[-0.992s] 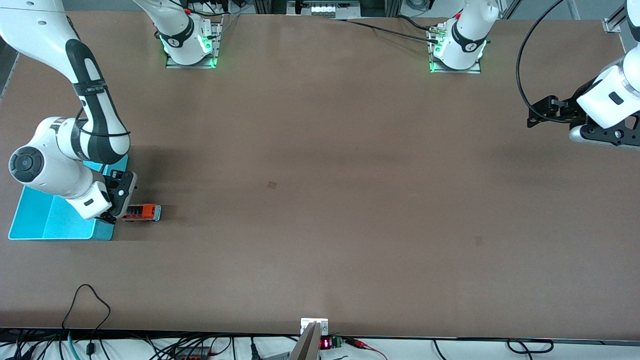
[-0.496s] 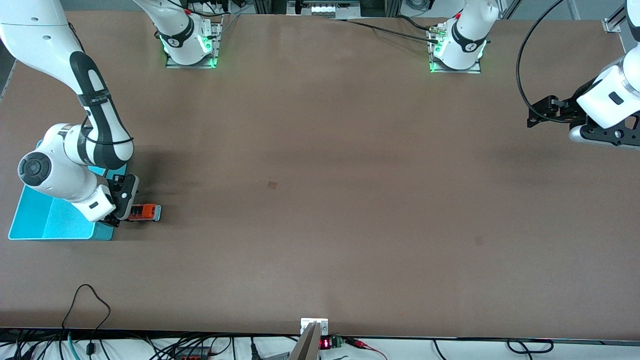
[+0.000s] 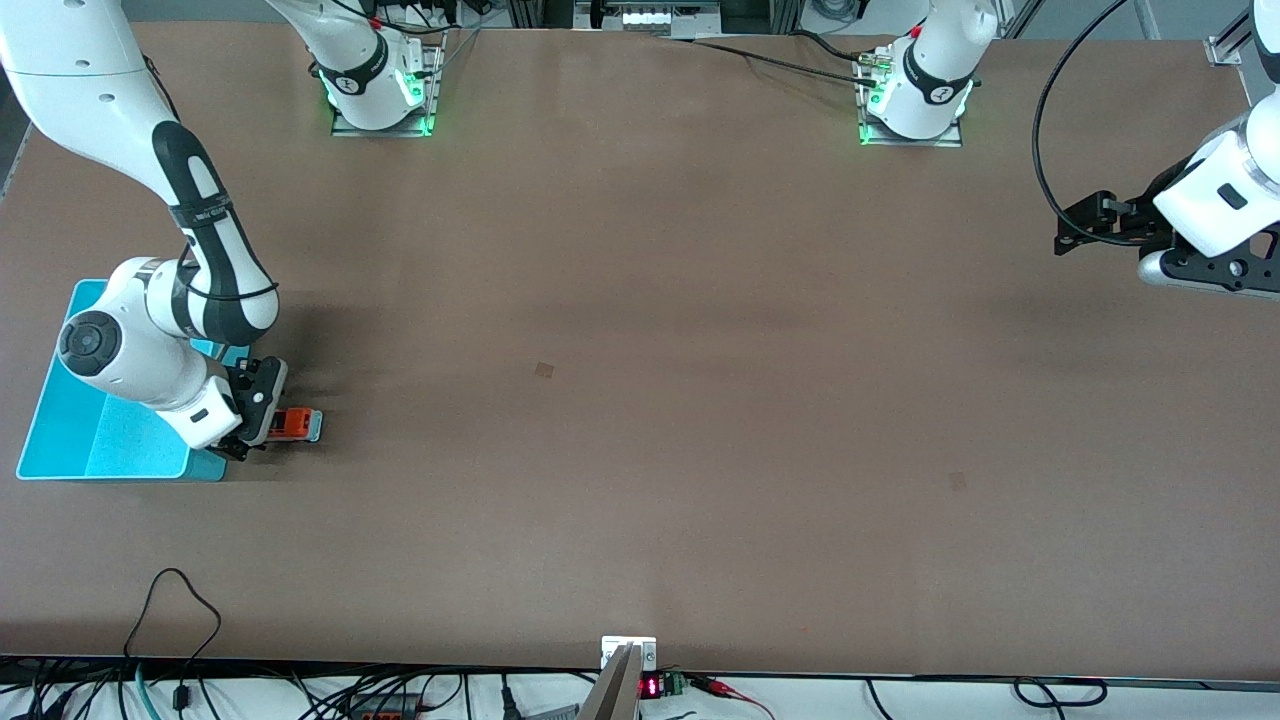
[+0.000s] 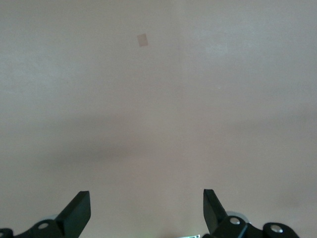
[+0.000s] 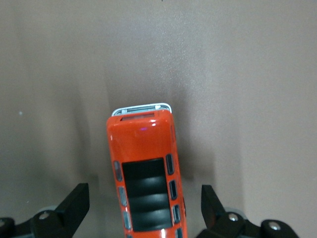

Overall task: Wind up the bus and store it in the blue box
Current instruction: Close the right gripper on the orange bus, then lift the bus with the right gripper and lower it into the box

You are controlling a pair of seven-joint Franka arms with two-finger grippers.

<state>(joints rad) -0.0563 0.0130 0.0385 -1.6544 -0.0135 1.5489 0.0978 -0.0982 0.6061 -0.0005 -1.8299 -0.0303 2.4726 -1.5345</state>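
The small orange bus [image 3: 296, 424] stands on the table beside the blue box [image 3: 70, 432], at the right arm's end of the table. My right gripper [image 3: 262, 420] is open and low over the box-side end of the bus. In the right wrist view the bus [image 5: 146, 173] lies between my open right gripper's [image 5: 145, 208] fingers with a gap on each side. The right arm hides part of the box. My left gripper [image 3: 1082, 228] waits open in the air at the left arm's end of the table. The left wrist view shows my left gripper [image 4: 146, 210] over bare table.
A small dark mark [image 3: 544, 370] lies on the brown table [image 3: 640, 400] near its middle, and another [image 3: 957, 482] lies toward the left arm's end. Cables run along the table edge nearest the front camera.
My right gripper has moved from over the box's edge toward the bus and lower, and now covers more of the bus. The bus, box and left arm have not moved.
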